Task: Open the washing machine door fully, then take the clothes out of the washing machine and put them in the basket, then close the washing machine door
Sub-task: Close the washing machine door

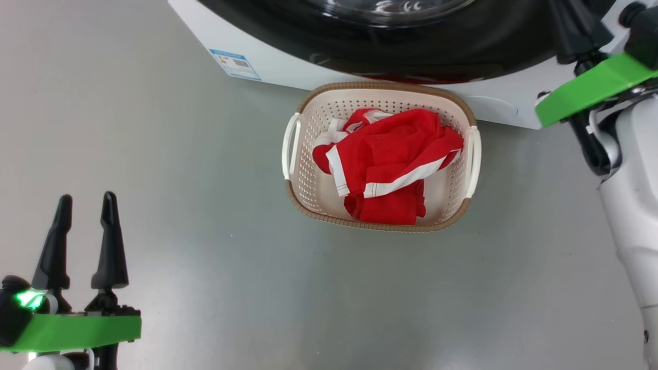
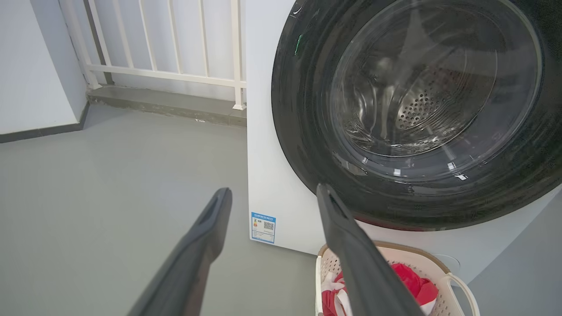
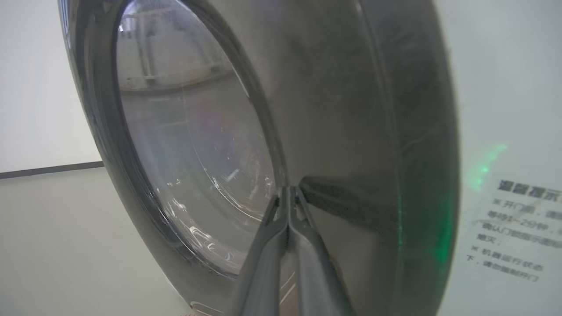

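The washing machine (image 1: 288, 67) stands at the top of the head view, and its glossy black door (image 1: 411, 46) lies against the white front. In the right wrist view my right gripper (image 3: 287, 189) is shut and holds nothing, its tips touching the door's black ring (image 3: 351, 131) beside the glass window (image 3: 189, 145). The cream basket (image 1: 380, 86) sits on the floor in front of the machine, with the red, white-striped clothes (image 1: 396, 159) heaped inside. My left gripper (image 1: 86, 197) hangs open and empty over the floor, left of the basket. The left wrist view looks at the door (image 2: 307, 131) and basket (image 2: 421, 259).
Grey floor (image 1: 205, 257) spreads left of and in front of the basket. A white railing (image 2: 175, 74) on a low kerb and a white wall (image 2: 35, 66) stand left of the machine. My pale right forearm (image 1: 632, 205) runs down the right edge. A paper notice (image 3: 513, 232) is stuck on the machine front.
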